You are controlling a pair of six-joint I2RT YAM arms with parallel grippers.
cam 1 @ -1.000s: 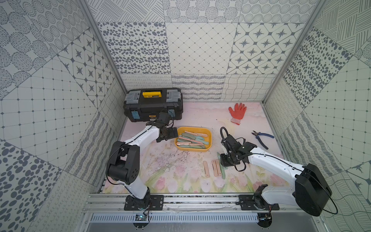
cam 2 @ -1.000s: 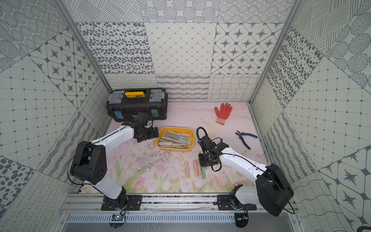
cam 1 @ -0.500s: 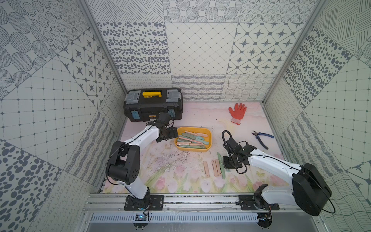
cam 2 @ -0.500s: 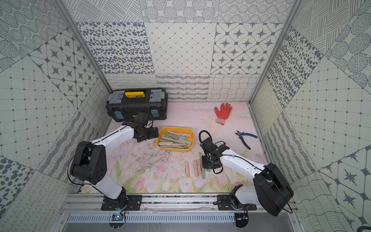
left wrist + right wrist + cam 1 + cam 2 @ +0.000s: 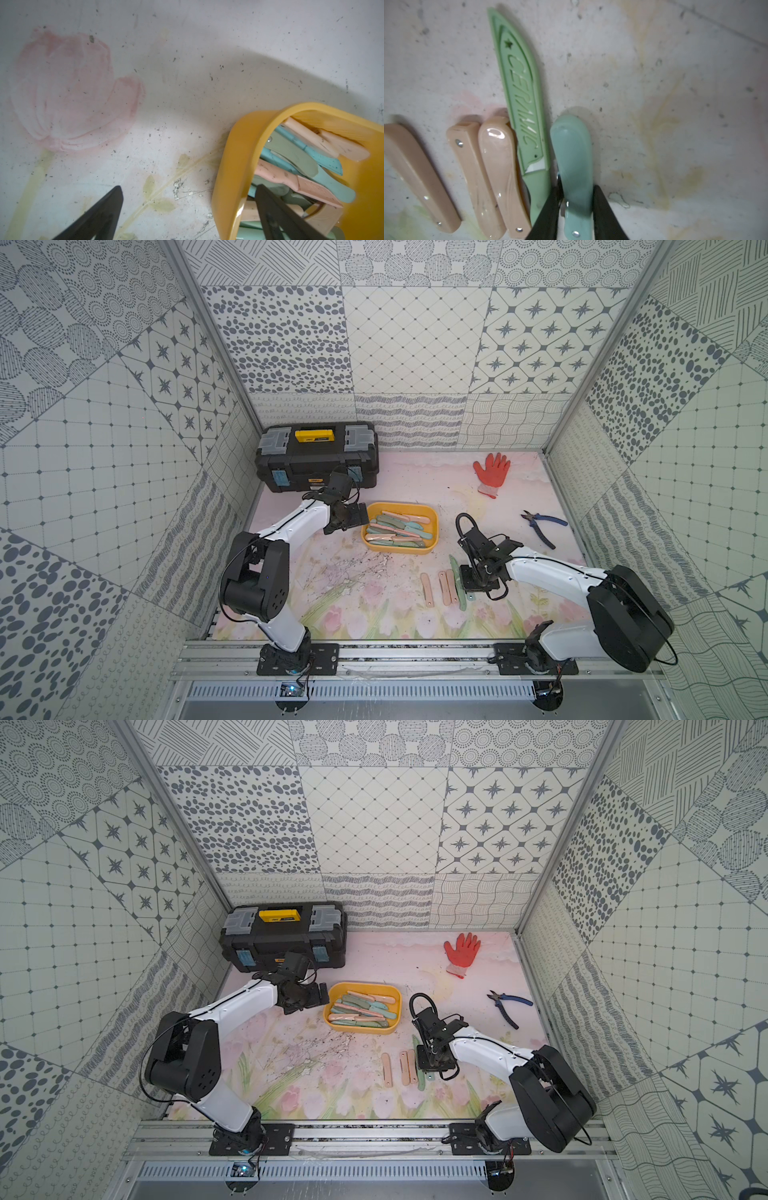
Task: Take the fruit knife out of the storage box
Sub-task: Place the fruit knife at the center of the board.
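Note:
The yellow storage box point(image 5: 434, 526) point(image 5: 399, 1006) holds several pink, teal and green fruit knives point(image 5: 395, 529). My left gripper point(image 5: 359, 516) point(image 5: 189, 187) is open and hovers at the box's left end, one finger just over the rim. My right gripper point(image 5: 473, 587) point(image 5: 577, 188) is shut on a teal folding fruit knife point(image 5: 572, 149), low over the table beside a green sheathed knife point(image 5: 521, 93) point(image 5: 457, 576). Three peach folding knives point(image 5: 419, 176) point(image 5: 473, 176) point(image 5: 502, 176) lie in a row next to it.
A black toolbox point(image 5: 316, 460) with a yellow handle stands at the back left, just behind my left wrist. A red glove point(image 5: 490, 472) lies at the back right and blue-handled pliers point(image 5: 540, 524) lie by the right wall.
My right gripper has moved a little toward the front of the table with the teal knife, down beside the row of knives. The left arm has not moved.

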